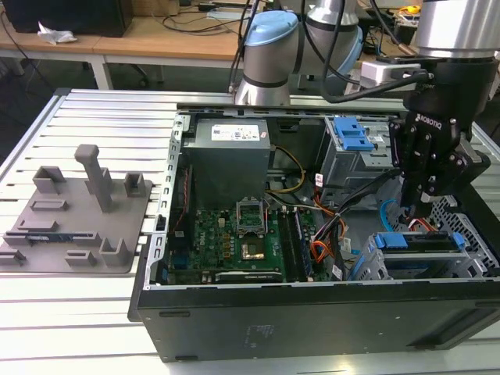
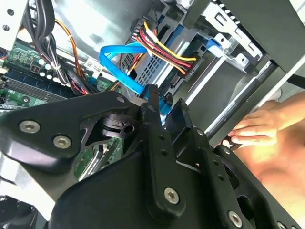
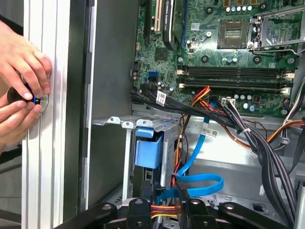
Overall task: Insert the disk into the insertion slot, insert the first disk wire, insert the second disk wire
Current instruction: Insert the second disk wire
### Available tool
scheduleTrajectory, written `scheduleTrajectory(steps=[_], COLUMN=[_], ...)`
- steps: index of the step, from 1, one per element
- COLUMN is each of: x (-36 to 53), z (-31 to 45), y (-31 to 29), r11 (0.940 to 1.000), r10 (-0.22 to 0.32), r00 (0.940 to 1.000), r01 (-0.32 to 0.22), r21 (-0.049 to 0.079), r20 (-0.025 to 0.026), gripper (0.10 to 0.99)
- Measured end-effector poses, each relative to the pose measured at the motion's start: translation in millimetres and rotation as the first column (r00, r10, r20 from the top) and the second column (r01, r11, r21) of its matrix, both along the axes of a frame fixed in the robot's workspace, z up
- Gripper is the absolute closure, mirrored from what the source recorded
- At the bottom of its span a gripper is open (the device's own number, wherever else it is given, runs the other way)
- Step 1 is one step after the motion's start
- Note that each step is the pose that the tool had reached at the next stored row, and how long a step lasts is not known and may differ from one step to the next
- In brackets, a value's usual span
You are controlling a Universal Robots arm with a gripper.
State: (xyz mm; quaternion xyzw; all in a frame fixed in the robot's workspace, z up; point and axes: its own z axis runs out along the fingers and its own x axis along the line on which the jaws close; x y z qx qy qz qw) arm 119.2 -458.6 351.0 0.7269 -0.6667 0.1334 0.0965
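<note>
The disk (image 1: 418,241), in its bright blue caddy, sits inside the insertion slot (image 1: 467,228), a grey perforated cage at the case's right in the exterior view. My gripper (image 1: 410,212) hangs just above the cage's back end. In both wrist views the light-blue second disk wire (image 2: 119,50) loops down and its end lies between my fingertips (image 2: 152,98), so the gripper (image 2: 167,102) is shut on it. The caddy's blue front (image 3: 147,150) and the wire's loop (image 3: 202,183) show past the gripper (image 3: 163,191). A red, yellow and black bundle, the first disk wire (image 2: 183,64), ends at the drive's back.
The open computer case (image 1: 312,312) holds a green motherboard (image 1: 234,234), a power supply (image 1: 230,156) and a bigger bay with a blue latch (image 1: 351,137). A grey fixture plate (image 1: 78,211) lies on the exterior view's left. A person's hands (image 3: 21,81) rest on the slatted table rail beside the case.
</note>
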Motion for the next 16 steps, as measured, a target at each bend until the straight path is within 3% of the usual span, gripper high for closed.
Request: scheduleTrajectory(steps=[1, 2, 5, 8, 13, 16], x=[0.4, 1.5, 2.2, 9.1, 9.0, 9.0], z=[0.0, -0.1, -0.1, -0.1, -0.5, -1.1], y=[0.1, 0.2, 0.2, 0.3, 0.2, 0.3], r11=[1.0000, 1.0000, 1.0000, 0.9999, 0.9970, 0.9968], r10=[0.000, -0.004, -0.008, -0.016, -0.077, -0.080], r00=[1.0000, 1.0000, 0.9999, 0.9998, 0.9970, 0.9967], r01=[0.000, 0.004, 0.008, 0.016, 0.077, 0.080], r21=[0.000, 0.000, 0.000, 0.000, 0.000, 0.000], r20=[-0.0029, -0.0089, -0.0100, -0.0101, -0.0113, -0.0134], gripper=[0.753, 0.753, 0.753, 0.753, 0.753, 0.753])
